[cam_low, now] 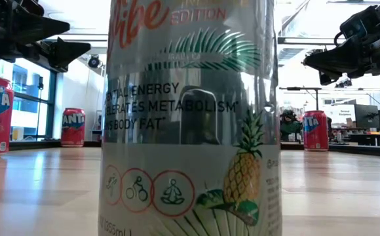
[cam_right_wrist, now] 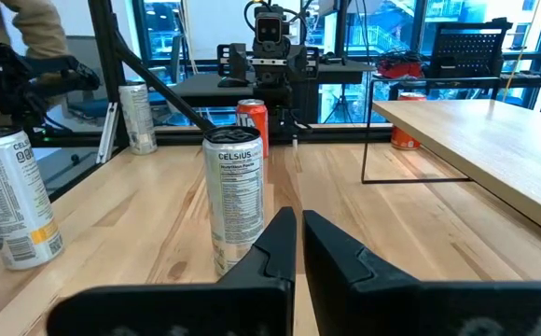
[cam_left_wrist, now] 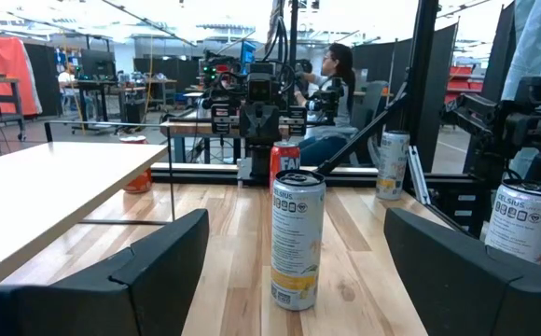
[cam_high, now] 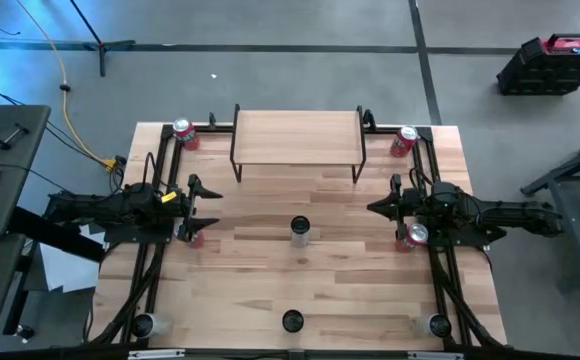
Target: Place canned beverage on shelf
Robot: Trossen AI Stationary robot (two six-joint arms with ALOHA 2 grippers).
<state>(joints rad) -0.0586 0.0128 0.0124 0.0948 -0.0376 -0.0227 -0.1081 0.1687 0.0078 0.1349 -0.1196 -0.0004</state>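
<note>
A tall silver can [cam_high: 300, 231] stands upright on the tabletop near the middle, in front of the shelf [cam_high: 298, 138], which has a light plank top on thin black legs. My left gripper [cam_high: 202, 205] is open at the table's left, its fingers pointing at the can from some way off. The can shows between them in the left wrist view [cam_left_wrist: 297, 238]. My right gripper [cam_high: 375, 208] is shut at the table's right and also points at the can [cam_right_wrist: 233, 201]. Neither gripper touches anything.
Red cans stand at the far left [cam_high: 183, 133] and far right [cam_high: 403, 141] corners, and beside each arm [cam_high: 195, 235] [cam_high: 415, 235]. Three more cans [cam_high: 291, 321] stand along the near edge; the middle one fills the low view [cam_low: 190, 118]. A person sits beyond the table [cam_left_wrist: 331, 70].
</note>
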